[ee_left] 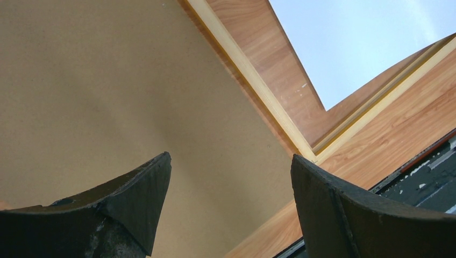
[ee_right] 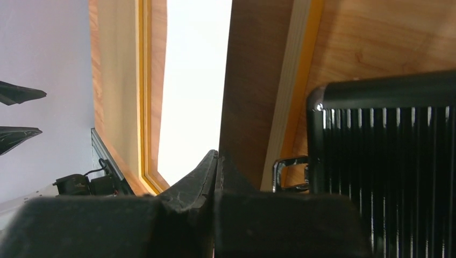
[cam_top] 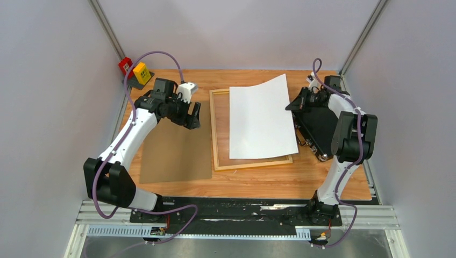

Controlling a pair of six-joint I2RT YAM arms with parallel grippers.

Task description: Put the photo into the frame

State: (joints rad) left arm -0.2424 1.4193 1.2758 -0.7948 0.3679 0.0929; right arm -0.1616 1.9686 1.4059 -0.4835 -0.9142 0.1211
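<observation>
While the photo (cam_top: 262,118) lies over the frame (cam_top: 253,164), right gripper (ee_right: 216,158) pinches it; left gripper (ee_left: 231,166) stands open.

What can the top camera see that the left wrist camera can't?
Only the top camera: the red and yellow blocks, the black case, and the right end effector shut on the edge of the photo. Only the left wrist camera: the left end effector up close, its fingers wide apart. Both: the brown hardboard panel, the wooden frame, the photo's white back and the table.
</observation>
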